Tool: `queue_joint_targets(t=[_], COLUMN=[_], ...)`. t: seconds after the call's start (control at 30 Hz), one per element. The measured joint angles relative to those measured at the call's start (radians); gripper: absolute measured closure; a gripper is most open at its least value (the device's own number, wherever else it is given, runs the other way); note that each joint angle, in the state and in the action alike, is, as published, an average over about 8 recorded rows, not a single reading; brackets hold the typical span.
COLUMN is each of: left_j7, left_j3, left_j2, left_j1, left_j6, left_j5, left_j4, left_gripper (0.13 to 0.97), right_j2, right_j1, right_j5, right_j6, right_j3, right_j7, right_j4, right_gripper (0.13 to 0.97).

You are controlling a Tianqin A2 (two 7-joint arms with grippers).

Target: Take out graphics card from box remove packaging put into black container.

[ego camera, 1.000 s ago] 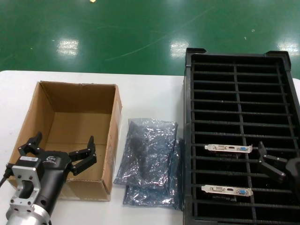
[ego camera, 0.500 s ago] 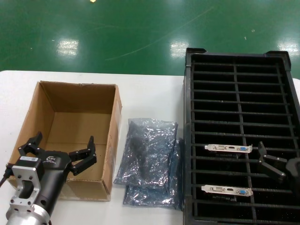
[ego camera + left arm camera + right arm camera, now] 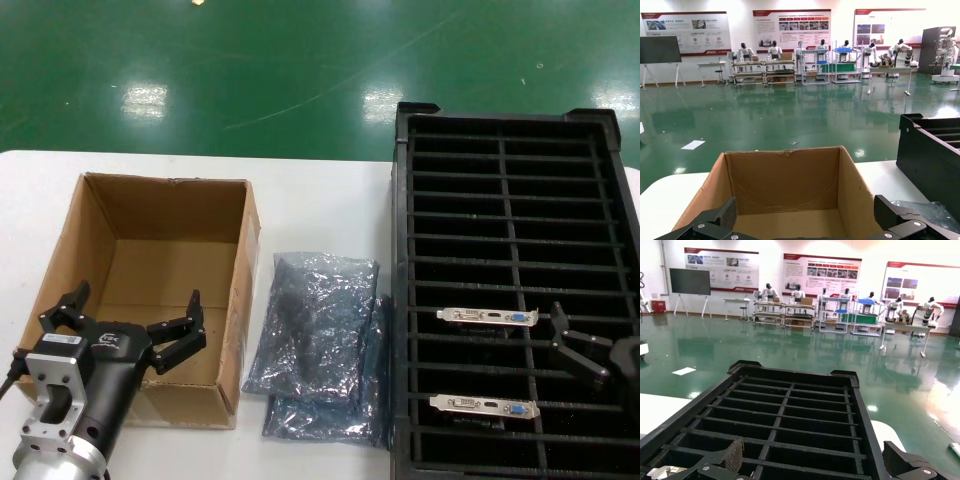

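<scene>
The brown box point(image 3: 160, 290) stands open on the table's left and looks empty inside; it also shows in the left wrist view point(image 3: 785, 190). My left gripper point(image 3: 125, 318) hovers open over the box's near end, empty. Two graphics cards stand in slots of the black container point(image 3: 512, 290): one point(image 3: 487, 317) farther, one point(image 3: 483, 406) nearer. Two grey packaging bags point(image 3: 318, 345) lie flat between box and container, overlapping. My right gripper point(image 3: 600, 345) is open and empty over the container's near right part; its view shows the slots point(image 3: 790, 425).
The white table point(image 3: 320, 215) carries everything; its far edge meets a green floor. The container's far slots are empty. A corner of the container point(image 3: 930, 150) and a bit of bag point(image 3: 927, 210) show in the left wrist view.
</scene>
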Motion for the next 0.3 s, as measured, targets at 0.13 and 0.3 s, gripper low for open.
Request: queue_joint_targets(t=[0.13,0.3], left_j7=[0.0,0.0], left_j3=[0.0,0.0], left_j2=[0.0,0.0], left_j1=[0.0,0.0], left_j6=[0.0,0.0], left_j5=[0.0,0.0], left_j4=[0.0,0.0], left_gripper=[0.132,0.132], right_j2=[0.0,0.0], right_j1=[0.0,0.0], right_j5=[0.0,0.0], right_j6=[0.0,0.0], right_j3=[0.0,0.0], right_j7=[0.0,0.0], right_j4=[0.0,0.0], right_gripper=[0.129,0.129])
